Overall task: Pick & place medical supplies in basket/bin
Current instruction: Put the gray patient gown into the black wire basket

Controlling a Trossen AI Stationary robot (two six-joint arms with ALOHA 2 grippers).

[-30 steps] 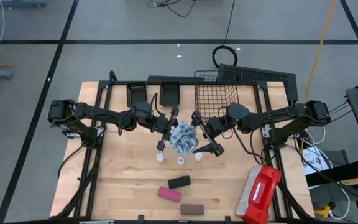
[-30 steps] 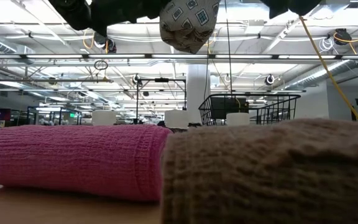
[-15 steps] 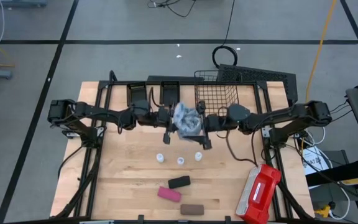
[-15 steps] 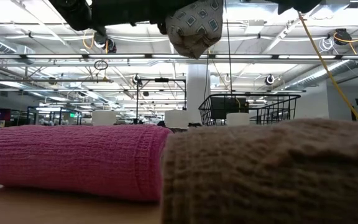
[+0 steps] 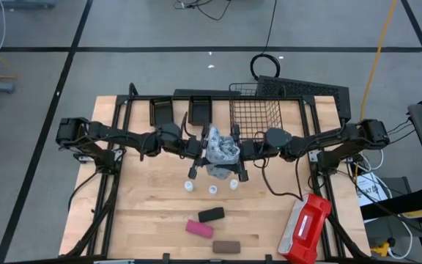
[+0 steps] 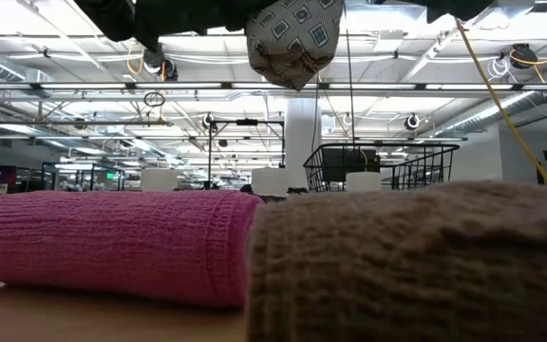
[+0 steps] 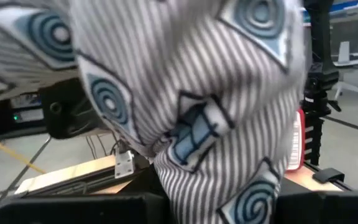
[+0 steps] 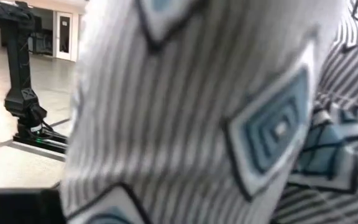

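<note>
We see the left end effector (image 5: 200,152) clamped and right end effector (image 5: 238,154) closing on the bunched blue-grey patterned pack (image 5: 219,150), held aloft over mid-desk (image 5: 145,213), above the three white vials (image 5: 212,188) and just left of the wire-mesh basket (image 5: 255,114)

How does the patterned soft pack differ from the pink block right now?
The patterned soft pack hangs in the air between the left gripper and right gripper; the pink block lies on the table, untouched. The pack is bunched, striped and larger; the block is a plain, compact oblong. Neither is in the wire basket yet.
</note>
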